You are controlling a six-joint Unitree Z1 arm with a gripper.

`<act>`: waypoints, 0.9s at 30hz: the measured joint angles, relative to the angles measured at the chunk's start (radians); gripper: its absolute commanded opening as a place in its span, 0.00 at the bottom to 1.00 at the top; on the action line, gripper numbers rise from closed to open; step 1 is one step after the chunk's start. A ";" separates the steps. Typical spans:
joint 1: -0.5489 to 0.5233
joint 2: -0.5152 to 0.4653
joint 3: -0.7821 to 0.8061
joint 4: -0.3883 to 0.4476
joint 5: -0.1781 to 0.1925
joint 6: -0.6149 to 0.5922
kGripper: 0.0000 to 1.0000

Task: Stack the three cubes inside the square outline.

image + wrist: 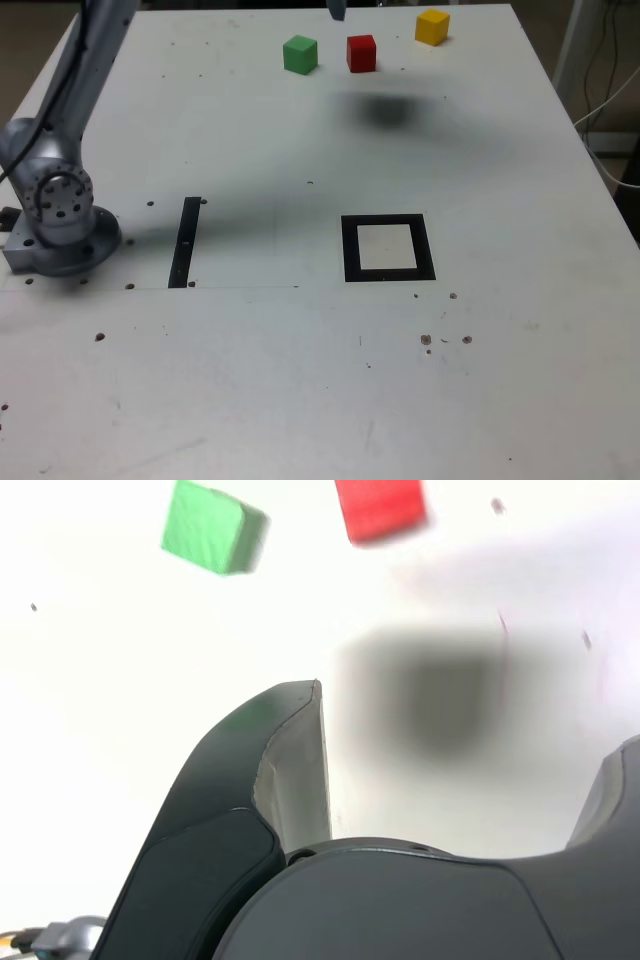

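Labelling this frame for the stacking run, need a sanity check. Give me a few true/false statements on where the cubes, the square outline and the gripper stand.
1. The black square outline with the pale centre holds no cube. True.
2. The small green cube sits on top of the small red cube. False: they stand side by side on the white table, apart.
3. The small yellow cube is the farthest towards the exterior view's right of the three. True.
4. The gripper is shut on the red cube. False: its jaws stand open with nothing between them.
5. A narrow black strip lies to the exterior view's right of the square outline. False: it lies to its left.
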 measured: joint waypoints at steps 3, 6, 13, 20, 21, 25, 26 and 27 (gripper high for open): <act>0.034 0.055 -0.036 0.003 0.011 0.008 0.95; 0.053 0.099 -0.075 0.004 0.025 0.012 0.95; 0.089 0.177 -0.154 0.013 0.036 0.013 0.95; 0.099 0.215 -0.195 0.013 0.054 0.014 0.94; 0.099 0.223 -0.201 0.013 0.055 0.014 0.94; 0.101 0.254 -0.222 0.013 0.050 0.015 0.92; 0.101 0.261 -0.227 0.013 0.047 0.016 0.92; 0.101 0.268 -0.232 0.013 0.043 0.017 0.92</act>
